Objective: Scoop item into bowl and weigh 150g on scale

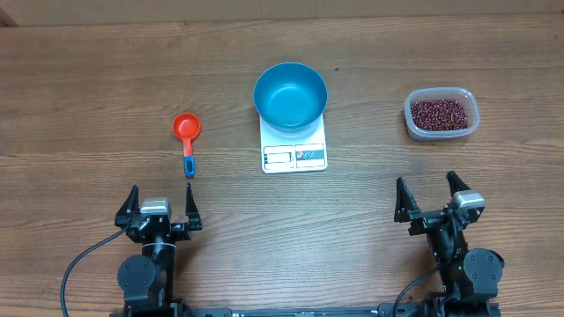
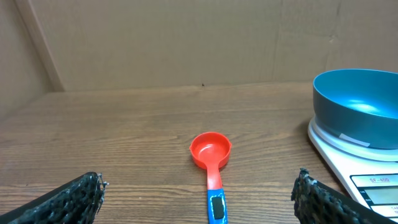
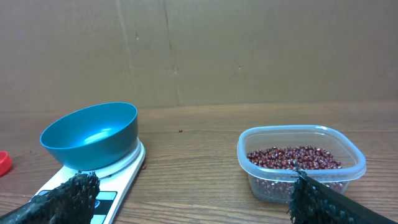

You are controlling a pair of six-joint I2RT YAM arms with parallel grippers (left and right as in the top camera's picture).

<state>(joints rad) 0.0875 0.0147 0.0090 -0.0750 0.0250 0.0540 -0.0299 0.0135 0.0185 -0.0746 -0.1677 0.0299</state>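
An empty blue bowl [image 1: 290, 95] [image 2: 360, 106] [image 3: 90, 134] stands on the white scale [image 1: 294, 151] [image 2: 357, 168] [image 3: 115, 183] at the table's middle back. Dark red beans [image 1: 438, 113] [image 3: 292, 157] fill a clear tub [image 1: 441, 114] [image 3: 301, 163] at the back right. A red scoop with a blue handle [image 1: 186, 136] [image 2: 211, 163] lies left of the scale. My left gripper [image 1: 159, 204] [image 2: 199, 200] is open at the front left, just short of the scoop's handle. At the front right my right gripper [image 1: 431, 194] [image 3: 193, 199] also stands open, holding nothing.
The wooden table [image 1: 88, 79] ends at a brown cardboard wall [image 2: 186, 37] [image 3: 249, 50] behind the objects. Black cables [image 1: 79, 264] run from the arm bases along the front edge.
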